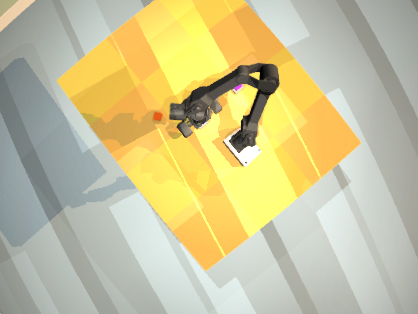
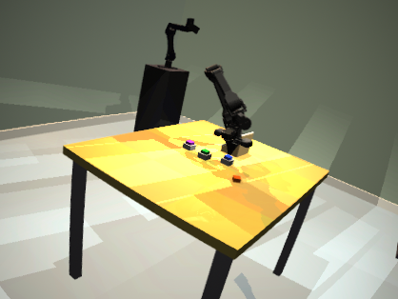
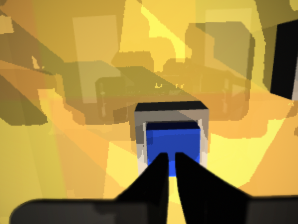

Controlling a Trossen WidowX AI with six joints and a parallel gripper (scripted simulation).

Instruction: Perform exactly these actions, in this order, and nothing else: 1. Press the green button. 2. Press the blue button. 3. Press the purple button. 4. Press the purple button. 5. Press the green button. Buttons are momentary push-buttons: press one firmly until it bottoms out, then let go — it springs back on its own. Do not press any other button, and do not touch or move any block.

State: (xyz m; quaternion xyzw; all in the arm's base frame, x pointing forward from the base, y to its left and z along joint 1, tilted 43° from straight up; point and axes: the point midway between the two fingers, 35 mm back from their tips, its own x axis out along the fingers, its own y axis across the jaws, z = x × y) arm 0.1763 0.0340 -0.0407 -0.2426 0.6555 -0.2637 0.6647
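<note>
Gripper: as I look through the wrist camera, my gripper (image 1: 199, 120) (image 2: 230, 151) (image 3: 171, 160) is narrow, tips nearly together.
Blue button (image 1: 205, 124) (image 2: 228, 157) (image 3: 173, 141): lower centre, behind the tips; contact I can't tell.
Green button (image 2: 205, 151): exterior centre, between blue and purple button (image 1: 238, 87) (image 2: 189, 143).

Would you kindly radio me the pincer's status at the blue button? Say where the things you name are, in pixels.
Pincer (image 2: 230, 153) (image 3: 171, 160) shut, nothing held. Tips over blue button (image 2: 228, 158) (image 3: 173, 140); contact unclear. Red block (image 1: 157, 116) (image 2: 236, 178) off to side.
</note>
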